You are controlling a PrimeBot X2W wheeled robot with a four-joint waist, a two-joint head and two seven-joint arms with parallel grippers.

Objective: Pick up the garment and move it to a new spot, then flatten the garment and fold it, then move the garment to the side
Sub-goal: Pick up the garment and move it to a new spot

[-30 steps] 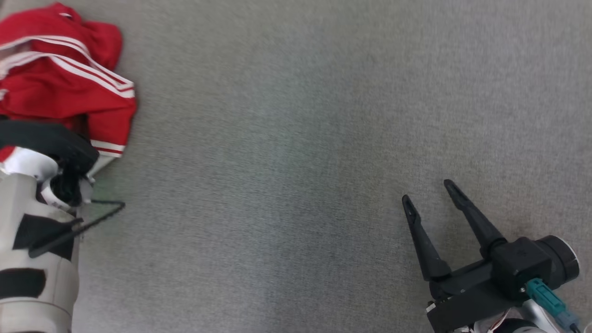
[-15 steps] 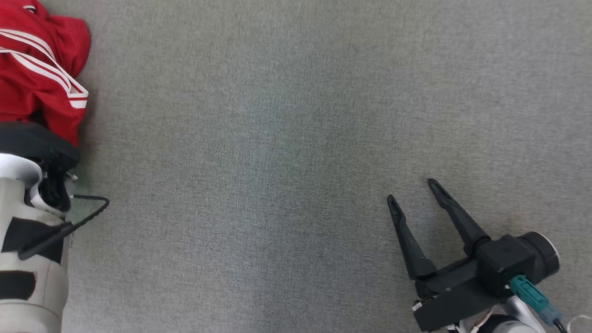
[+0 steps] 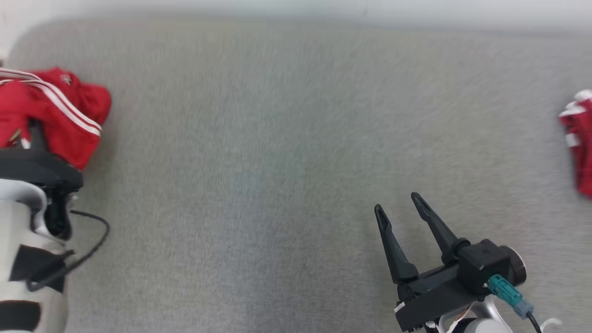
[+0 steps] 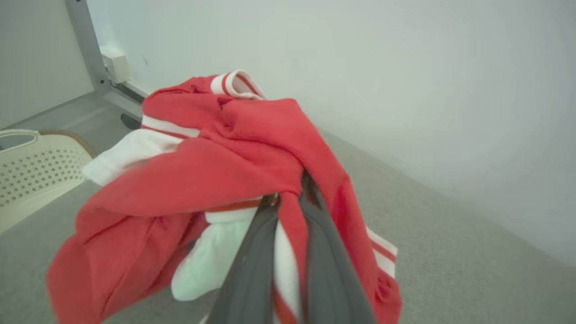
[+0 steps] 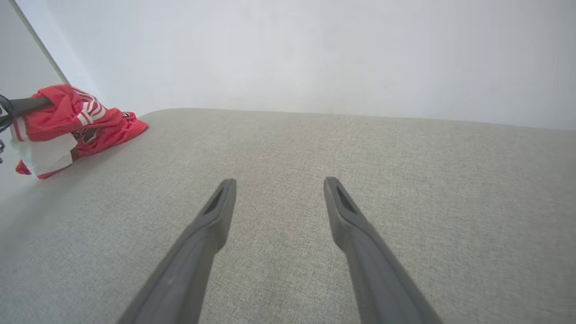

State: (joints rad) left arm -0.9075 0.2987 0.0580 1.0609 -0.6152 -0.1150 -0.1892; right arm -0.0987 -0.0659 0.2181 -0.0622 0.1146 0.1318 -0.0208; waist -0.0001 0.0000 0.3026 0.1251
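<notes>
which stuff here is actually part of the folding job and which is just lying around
Part of the job: red garment with white stripes; left gripper, shut on it; right gripper, open over the grey surface.
Just lying about: second red and white cloth at the head view's right edge; perforated cream basket; metal post.
</notes>
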